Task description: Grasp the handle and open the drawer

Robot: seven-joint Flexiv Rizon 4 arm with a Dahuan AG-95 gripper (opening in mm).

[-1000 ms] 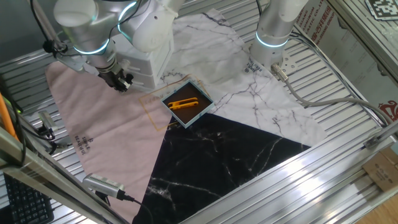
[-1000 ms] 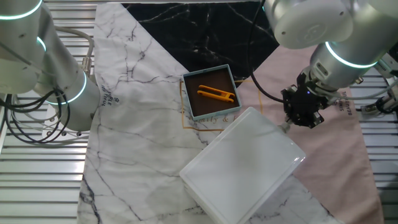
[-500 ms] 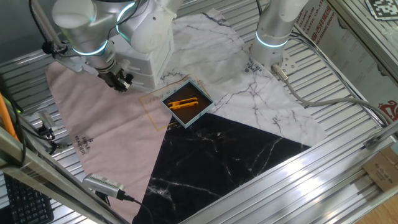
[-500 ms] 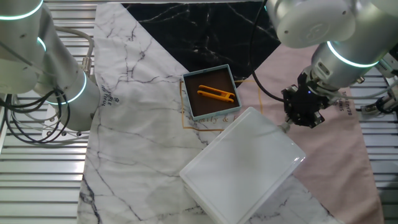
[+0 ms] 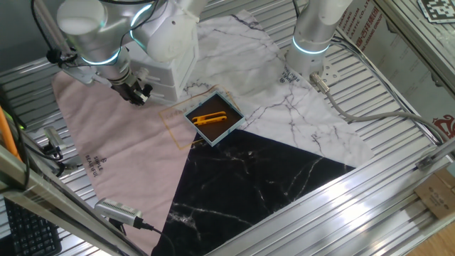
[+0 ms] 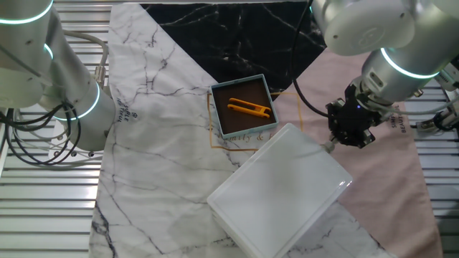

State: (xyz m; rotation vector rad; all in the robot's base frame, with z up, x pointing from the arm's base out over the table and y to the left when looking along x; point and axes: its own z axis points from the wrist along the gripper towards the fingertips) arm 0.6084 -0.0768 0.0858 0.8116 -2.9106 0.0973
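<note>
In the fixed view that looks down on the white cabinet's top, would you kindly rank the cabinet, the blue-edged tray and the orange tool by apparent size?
1. White cabinet, largest, though nearest the camera.
2. Blue-edged tray.
3. Orange tool, lying inside the tray.

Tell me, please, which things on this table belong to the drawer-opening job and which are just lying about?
Part of the job:
- white cabinet with the drawer
- the gripper at the cabinet's front; the handle is visible at its fingers

Just lying about:
- blue-edged tray
- orange tool inside it
- second arm

The white drawer sits in its boxy cabinet on the cloth, its handle in view.
</note>
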